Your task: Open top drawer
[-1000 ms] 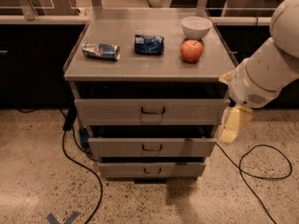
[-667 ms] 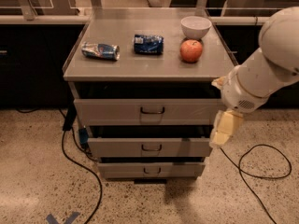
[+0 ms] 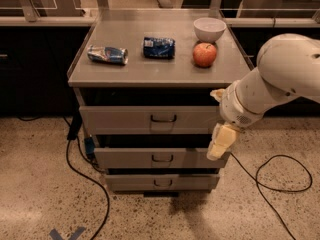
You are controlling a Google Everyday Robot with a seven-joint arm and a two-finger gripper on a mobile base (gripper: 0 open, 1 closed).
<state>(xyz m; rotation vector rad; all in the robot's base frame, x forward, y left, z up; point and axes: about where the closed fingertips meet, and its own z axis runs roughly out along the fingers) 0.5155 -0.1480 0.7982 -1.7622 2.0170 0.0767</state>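
Top grey metal drawer [image 3: 125, 120] sits dead centre under the surface [image 3: 150, 71], its dark loop handle [image 3: 163, 118] untouched. My cream end effector [image 3: 220, 141] has slid in from three o'clock to the drawer's four o'clock corner. It's released, not clenched.

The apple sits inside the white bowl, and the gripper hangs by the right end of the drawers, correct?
No. The camera view shows the apple on the cabinet top in front of the white bowl, not inside it. The gripper hangs by the right end of the drawers, its tip below the handle of the top drawer.
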